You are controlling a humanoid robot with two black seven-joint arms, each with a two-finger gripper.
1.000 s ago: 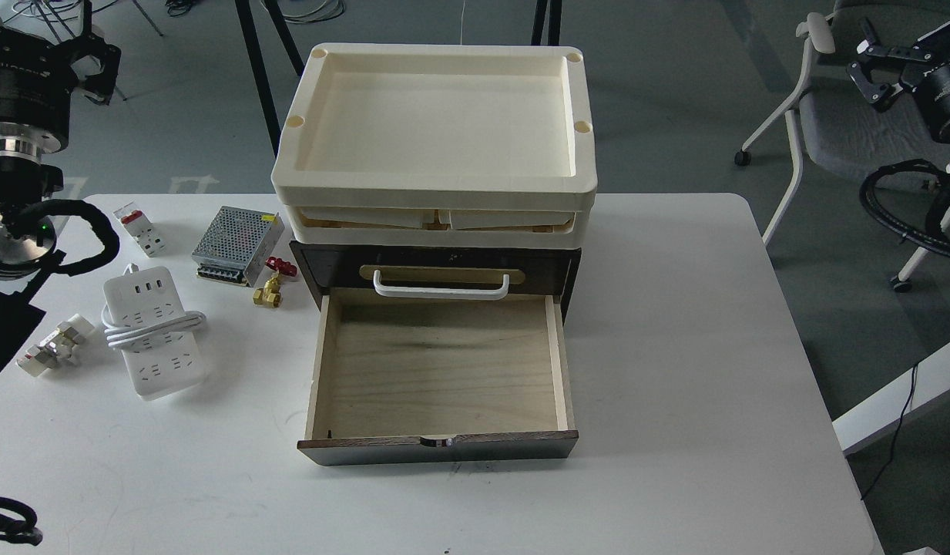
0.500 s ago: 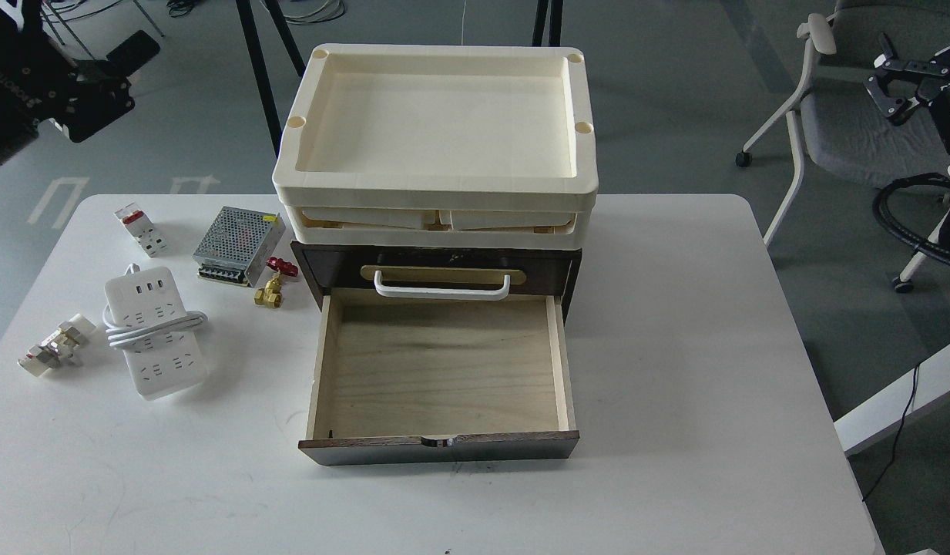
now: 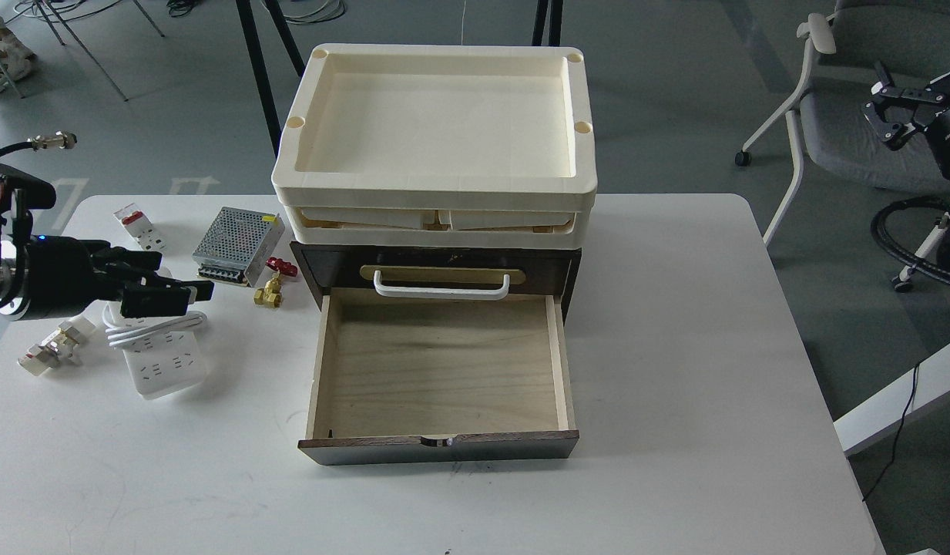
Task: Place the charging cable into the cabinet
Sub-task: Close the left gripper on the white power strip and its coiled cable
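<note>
The charging cable point(image 3: 166, 362), a white power strip with its cord looped round the middle, lies flat on the white table left of the cabinet. The cabinet point(image 3: 552, 266) is a dark brown box with a white bar handle point(image 3: 441, 287). Its pale-wood drawer point(image 3: 440, 362) is pulled out toward me and holds nothing. My left gripper point(image 3: 178, 287) reaches in from the left, well above the strip's far end and hiding it. Its fingers look parted and hold nothing. My right gripper point(image 3: 884, 108) hangs open off the table at the far right.
Two stacked cream trays point(image 3: 436, 181) sit on the cabinet. A perforated metal power supply point(image 3: 236, 243), a white-and-red breaker point(image 3: 139, 229), a brass valve with a red handle point(image 3: 273, 284) and a small white part point(image 3: 55, 347) lie around the strip. A grey chair point(image 3: 852, 116) stands beyond the table's right edge.
My left arm has swung down from the upper left corner to well above the power strip's far end. My right gripper has shifted slightly. The strip and drawer have not moved.
</note>
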